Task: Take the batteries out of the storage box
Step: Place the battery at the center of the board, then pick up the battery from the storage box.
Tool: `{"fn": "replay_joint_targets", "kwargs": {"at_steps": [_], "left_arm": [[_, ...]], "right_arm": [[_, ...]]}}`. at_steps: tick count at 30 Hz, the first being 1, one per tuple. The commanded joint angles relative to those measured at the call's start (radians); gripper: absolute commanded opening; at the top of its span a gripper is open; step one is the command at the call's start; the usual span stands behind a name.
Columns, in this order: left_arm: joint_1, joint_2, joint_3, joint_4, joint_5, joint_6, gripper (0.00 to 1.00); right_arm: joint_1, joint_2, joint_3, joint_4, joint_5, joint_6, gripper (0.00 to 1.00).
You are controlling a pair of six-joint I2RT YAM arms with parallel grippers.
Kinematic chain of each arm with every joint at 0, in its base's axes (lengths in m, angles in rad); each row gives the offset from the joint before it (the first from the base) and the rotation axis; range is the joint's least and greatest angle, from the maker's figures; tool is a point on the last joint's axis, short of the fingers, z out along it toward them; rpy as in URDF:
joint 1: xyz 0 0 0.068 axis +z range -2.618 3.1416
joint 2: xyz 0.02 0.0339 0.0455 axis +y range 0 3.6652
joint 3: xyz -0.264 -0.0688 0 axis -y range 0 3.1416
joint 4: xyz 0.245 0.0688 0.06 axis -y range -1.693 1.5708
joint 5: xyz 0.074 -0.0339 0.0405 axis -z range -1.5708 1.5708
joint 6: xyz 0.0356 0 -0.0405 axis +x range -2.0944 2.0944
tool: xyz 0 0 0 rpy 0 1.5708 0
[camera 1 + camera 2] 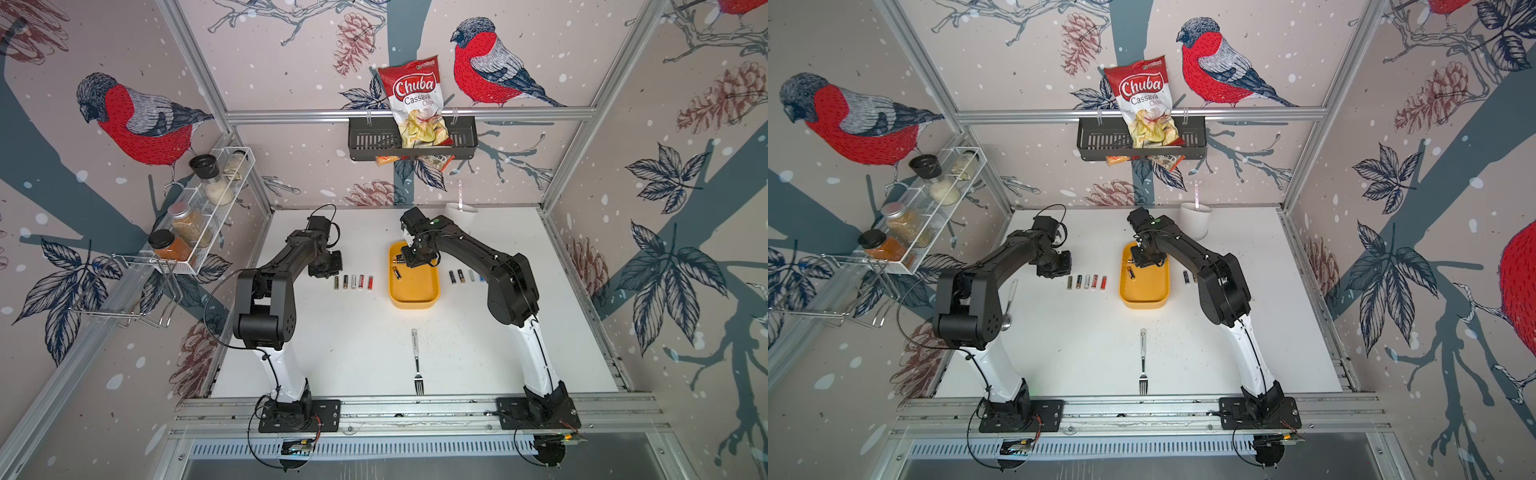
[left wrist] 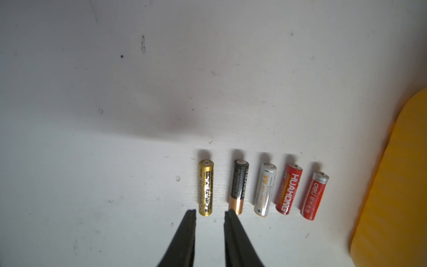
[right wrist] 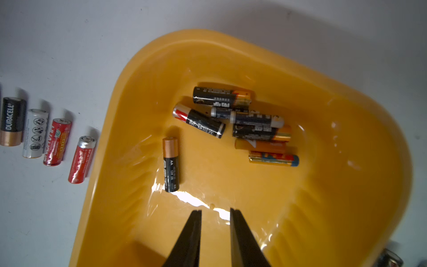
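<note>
The yellow storage box (image 1: 415, 293) (image 1: 1144, 293) lies mid-table. In the right wrist view several batteries (image 3: 254, 124) are piled at its far end (image 3: 335, 185), and one black-and-copper battery (image 3: 171, 164) lies apart from them. My right gripper (image 3: 215, 210) (image 1: 409, 257) hovers over the box, open, with nothing between its fingers. Left of the box is a row of several batteries (image 1: 353, 282) (image 2: 240, 187) on the table. My left gripper (image 2: 210, 211) (image 1: 328, 266) is open just short of the gold one (image 2: 206, 187), holding nothing. More batteries (image 1: 461, 276) lie right of the box.
A fork (image 1: 417, 361) lies near the table's front. A white cup (image 1: 1194, 220) stands at the back right. A spoon (image 1: 1011, 299) lies under the left arm. On the back wall hangs a black basket (image 1: 365, 141) holding a chips bag; a spice rack (image 1: 203, 208) is on the left wall.
</note>
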Motion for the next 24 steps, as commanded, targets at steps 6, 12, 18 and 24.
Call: {"fn": "replay_joint_targets", "kwargs": {"at_steps": [6,12,18,24], "left_arm": [[0.0,-0.029,-0.035,-0.01,0.014,-0.007,0.27],[-0.001,-0.036,-0.053,0.0,0.017,-0.012,0.27],[-0.001,-0.036,-0.06,0.002,0.019,-0.012,0.27],[-0.003,-0.039,-0.064,0.004,0.016,-0.014,0.27]], "right_arm": [[0.032,0.065,0.047,0.036,-0.062,0.013,0.29],[0.046,0.103,0.07,0.041,-0.077,0.014,0.29],[0.048,0.13,0.078,0.042,-0.08,0.011,0.29],[0.049,0.149,0.08,0.042,-0.061,0.009,0.29]]}}
